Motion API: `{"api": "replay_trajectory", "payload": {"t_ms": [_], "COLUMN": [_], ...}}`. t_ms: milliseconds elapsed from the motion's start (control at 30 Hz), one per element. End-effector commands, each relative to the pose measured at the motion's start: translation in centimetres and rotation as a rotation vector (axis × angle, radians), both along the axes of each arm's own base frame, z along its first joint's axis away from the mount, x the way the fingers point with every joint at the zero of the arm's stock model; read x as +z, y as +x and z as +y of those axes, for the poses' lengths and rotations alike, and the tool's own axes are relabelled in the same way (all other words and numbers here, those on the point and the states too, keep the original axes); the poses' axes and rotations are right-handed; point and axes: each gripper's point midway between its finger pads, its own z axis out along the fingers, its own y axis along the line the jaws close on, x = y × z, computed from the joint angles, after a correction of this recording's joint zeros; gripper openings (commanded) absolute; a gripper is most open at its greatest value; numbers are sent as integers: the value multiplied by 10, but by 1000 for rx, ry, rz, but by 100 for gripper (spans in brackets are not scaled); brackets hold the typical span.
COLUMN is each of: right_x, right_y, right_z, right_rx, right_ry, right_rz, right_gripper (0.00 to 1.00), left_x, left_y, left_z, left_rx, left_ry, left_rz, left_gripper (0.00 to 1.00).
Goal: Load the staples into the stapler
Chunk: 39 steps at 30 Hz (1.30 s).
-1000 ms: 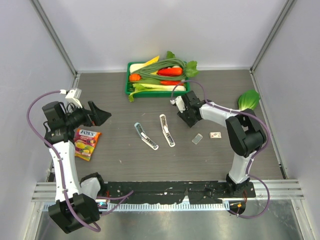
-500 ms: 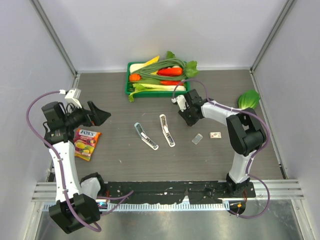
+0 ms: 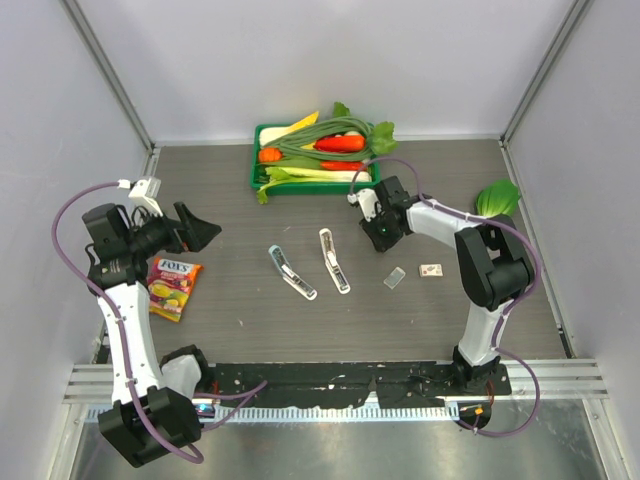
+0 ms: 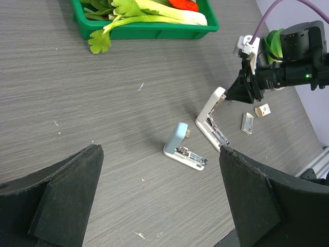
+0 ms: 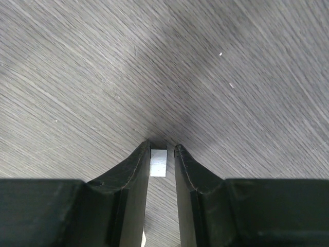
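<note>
Right wrist view: sees a small pale flat strip of staples [image 5: 158, 163] between the fingertips of the empty, partly open right end effector [image 5: 161, 148], long axis along the fingers. Needs to travel left and toward the bases to the open white plastic stapler [image 3: 333, 260] (lengthwise roughly front-to-back). Reaches inward, low over the grey table [image 3: 240, 200]; holds the left end effector [image 3: 203, 230] splayed wide, well apart.

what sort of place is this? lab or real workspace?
Likely a robot test cell: blank white panels on metal framing enclose the table, and the props are mismatched: a vegetable tray, a blue stapler, a white stapler, a candy bag.
</note>
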Motion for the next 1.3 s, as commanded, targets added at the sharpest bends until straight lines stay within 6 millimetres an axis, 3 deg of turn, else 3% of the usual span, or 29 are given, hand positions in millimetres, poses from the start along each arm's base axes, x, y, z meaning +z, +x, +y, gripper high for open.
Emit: {"api": "replay_trajectory", "payload": {"t_ms": [0, 267, 467, 600, 833, 1067, 1167, 1267], "right_x": [-8, -10, -16, -8, 35, 82, 122, 160], "right_y": [-12, -19, -23, -19, -2, 0, -4, -17], "right_z": [-11, -14, -11, -11, -10, -4, 10, 38], "right_rx": [2, 20, 25, 14, -36, -53, -46, -2], "right_ry": [-18, 4, 9, 17, 52, 95, 147, 220], "right_rz": [73, 107, 139, 108, -42, -177, -266, -343], "right_gripper": [32, 32, 24, 21, 18, 18, 18, 18], "left_x": [12, 13, 14, 14, 12, 10, 9, 10], "left_y": [0, 0, -1, -1, 0, 2, 3, 4], "left_z": [-1, -1, 0, 0, 2, 5, 7, 9], "left_rx": [-16, -18, -16, -13, -10, 3, 10, 16], "left_ry": [8, 4, 5, 4, 3, 6, 9, 16], "left_rz": [-60, -61, -65, -66, -61, -61, -64, -76], "left_gripper": [100, 100, 100, 100, 100, 100, 100, 100]}}
